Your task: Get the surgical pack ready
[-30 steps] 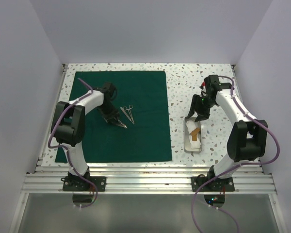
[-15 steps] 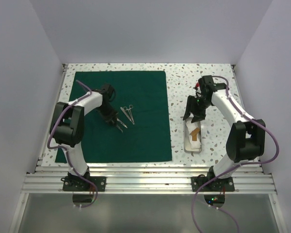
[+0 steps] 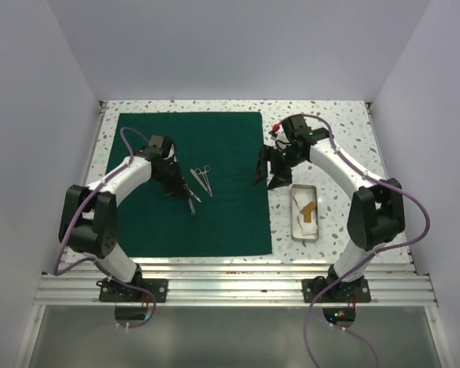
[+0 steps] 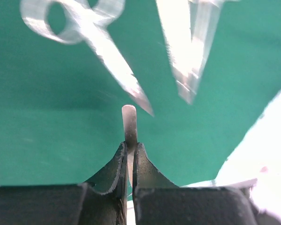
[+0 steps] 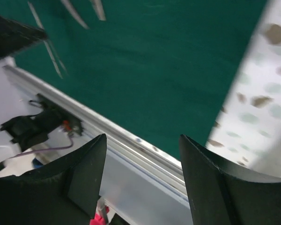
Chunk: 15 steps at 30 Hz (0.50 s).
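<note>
- Moves right gripper (image 3: 266, 165) off small silver metal tray (image 3: 293, 216) at 4 o'clock to dark green fabric drape's (image 3: 230, 138) 3 o'clock edge; jaws wide, empty.
- Keeps left gripper (image 4: 129, 149) clamped on slim silver instrument (image 4: 129, 119) mid-drape.
- Suggests instrument layout is under way.

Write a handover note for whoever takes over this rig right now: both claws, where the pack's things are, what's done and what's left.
Left claw: shut on a slim silver instrument, over the green drape.
Right claw: open, nothing in it, above the drape's right edge.
Three silver instruments lie on the drape beside the left claw. The silver tray sits on the tabletop right of the drape, with a tan item inside.
Done: drape spread flat, instruments on it.
Left: probably placing the held instrument, dealing with the tray, then folding the drape. That order is a guess.
</note>
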Each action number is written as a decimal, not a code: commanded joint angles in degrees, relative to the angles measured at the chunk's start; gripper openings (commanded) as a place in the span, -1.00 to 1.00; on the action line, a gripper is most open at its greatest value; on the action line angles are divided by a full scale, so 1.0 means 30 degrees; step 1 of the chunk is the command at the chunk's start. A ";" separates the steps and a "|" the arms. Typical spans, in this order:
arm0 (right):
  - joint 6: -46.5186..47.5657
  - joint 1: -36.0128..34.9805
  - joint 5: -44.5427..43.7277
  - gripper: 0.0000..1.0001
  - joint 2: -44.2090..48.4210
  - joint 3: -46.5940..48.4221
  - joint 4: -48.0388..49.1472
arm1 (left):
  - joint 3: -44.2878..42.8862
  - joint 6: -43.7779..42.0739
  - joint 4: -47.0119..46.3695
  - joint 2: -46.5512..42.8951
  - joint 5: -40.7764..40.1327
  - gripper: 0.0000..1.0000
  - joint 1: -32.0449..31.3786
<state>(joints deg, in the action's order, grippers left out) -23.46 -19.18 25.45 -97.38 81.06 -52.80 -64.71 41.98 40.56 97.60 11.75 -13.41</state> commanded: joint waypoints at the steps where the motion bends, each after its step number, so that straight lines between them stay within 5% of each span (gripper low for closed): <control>1: -0.2864 -0.1133 0.4606 0.34 -0.1051 0.0142 0.3790 | 0.1614 -0.3206 -0.3200 -0.2558 0.5512 -1.00 -0.0596; 6: -0.6556 -0.3269 0.4644 0.32 -0.2371 0.0431 0.7606 | 0.2818 -0.3446 -0.4933 -0.4496 0.7217 -1.00 -0.2383; 15: -0.7471 -0.5061 0.2503 0.11 -0.3457 0.1606 0.6758 | 0.2849 -0.2478 -0.6428 -0.4614 0.8037 -1.00 -0.3763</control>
<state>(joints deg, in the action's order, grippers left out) -43.11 -33.78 34.92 -107.74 83.68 -33.32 -55.70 34.81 25.45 84.73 33.15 -24.45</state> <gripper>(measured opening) 0.568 0.035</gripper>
